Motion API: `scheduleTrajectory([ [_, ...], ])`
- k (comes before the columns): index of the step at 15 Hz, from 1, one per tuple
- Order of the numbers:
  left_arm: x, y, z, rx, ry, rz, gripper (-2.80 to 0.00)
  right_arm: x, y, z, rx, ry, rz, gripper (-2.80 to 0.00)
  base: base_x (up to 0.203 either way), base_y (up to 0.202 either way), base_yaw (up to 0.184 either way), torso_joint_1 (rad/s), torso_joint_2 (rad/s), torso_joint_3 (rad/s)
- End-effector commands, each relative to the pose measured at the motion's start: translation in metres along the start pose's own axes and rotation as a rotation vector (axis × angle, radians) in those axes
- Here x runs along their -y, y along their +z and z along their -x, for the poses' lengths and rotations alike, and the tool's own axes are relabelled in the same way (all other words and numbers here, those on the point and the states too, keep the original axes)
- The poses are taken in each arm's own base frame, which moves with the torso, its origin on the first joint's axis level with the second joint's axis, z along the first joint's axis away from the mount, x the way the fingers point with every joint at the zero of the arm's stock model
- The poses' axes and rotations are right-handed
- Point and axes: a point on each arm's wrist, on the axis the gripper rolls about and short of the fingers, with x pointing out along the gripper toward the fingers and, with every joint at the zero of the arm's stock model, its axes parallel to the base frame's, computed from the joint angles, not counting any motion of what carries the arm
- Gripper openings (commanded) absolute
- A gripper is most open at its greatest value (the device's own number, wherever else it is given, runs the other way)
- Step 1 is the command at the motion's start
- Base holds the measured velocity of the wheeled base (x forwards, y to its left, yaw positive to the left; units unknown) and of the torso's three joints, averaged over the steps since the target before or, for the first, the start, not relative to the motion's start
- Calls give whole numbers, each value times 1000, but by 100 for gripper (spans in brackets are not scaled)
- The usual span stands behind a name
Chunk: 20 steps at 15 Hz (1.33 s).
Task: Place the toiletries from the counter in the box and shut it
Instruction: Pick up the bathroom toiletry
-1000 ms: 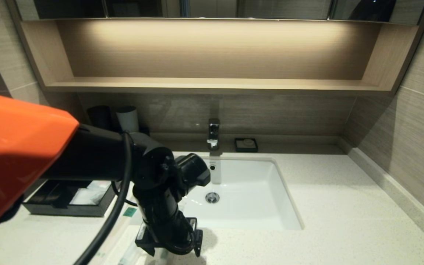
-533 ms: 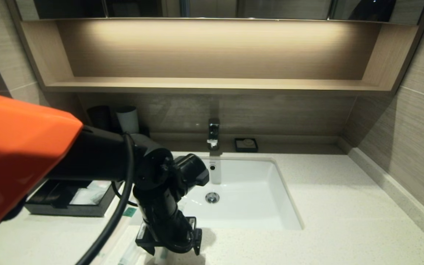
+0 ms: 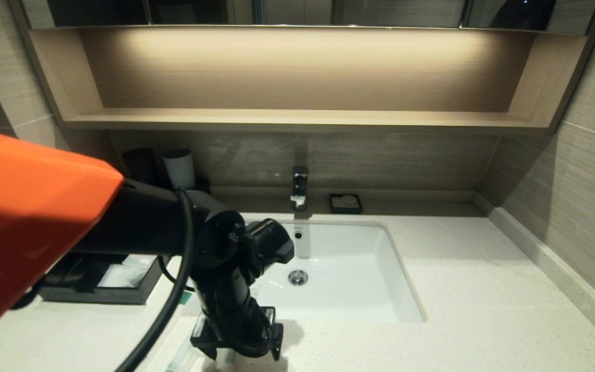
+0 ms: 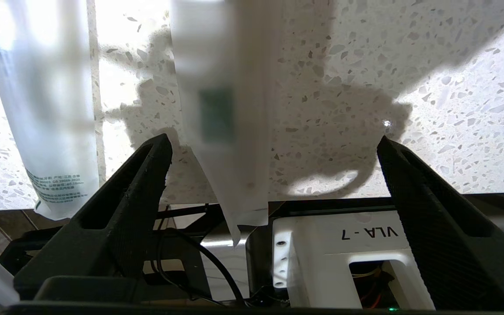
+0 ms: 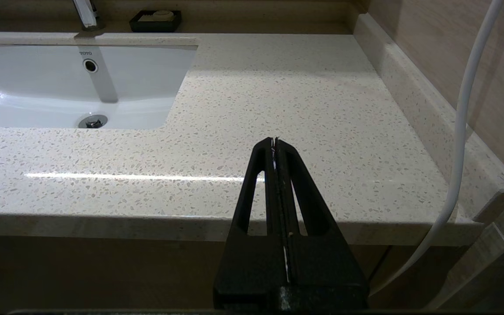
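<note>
1. Readable writing: "TOTO" is printed on the inner back wall of the sink [image 5: 37, 87] just above the overflow hole, and "VLA-7" shows upside down on the white robot body [image 4: 357, 245] in the left wrist view. The nearer wrapped toiletry [image 4: 223, 109] carries a small green label, too blurred to read; a second toiletry [image 4: 46, 109] has fine dark print at its end, too small to read.
2. The left gripper [image 3: 238, 343] points down over the front of the counter [image 3: 483, 310], at about 7 o'clock from the sink drain, its fingers [image 4: 147, 175] spread wide with nothing between them but the tail of the labelled wrapper, apart from both.
3. Both toiletries lie on the speckled stone, their ends overhanging the front edge.
4. The box [image 3: 101, 281] sits on the counter at about 9 o'clock from the drain, its drawer open, with pale wrapped contents inside.
5. The left arm's orange shell [image 3: 29, 222] and black cable hide much of the box and counter in the head view.
6. At 12 o'clock from the drain stand the faucet [image 3: 300, 188] and, beside it, a soap dish [image 3: 345, 203]; a black cup [image 3: 140, 165] and a white cup [image 3: 178, 168] stand at 11 o'clock.
7. The right gripper [image 5: 274, 144] is parked before the counter's front edge, fingers pressed together, empty.
</note>
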Motion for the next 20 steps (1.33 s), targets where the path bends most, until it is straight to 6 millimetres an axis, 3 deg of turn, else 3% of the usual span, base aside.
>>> scheduleTrajectory([
  [1, 1, 1, -3, -9, 7, 4, 0, 0, 0, 0, 0, 0, 0, -280, 0, 0, 0, 0, 0, 0],
  [18, 3, 5, -14, -17, 22, 2, 0, 0, 0, 0, -2, 0, 0, -280, 0, 0, 0, 0, 0, 0],
  [19, 3, 5, -14, -16, 23, 3, -280, 0, 0, 0, -1, 0, 0, -280, 0, 0, 0, 0, 0, 0],
  [20, 3, 5, -14, -16, 23, 2, -280, 0, 0, 0, 1, 0, 0, -280, 0, 0, 0, 0, 0, 0],
])
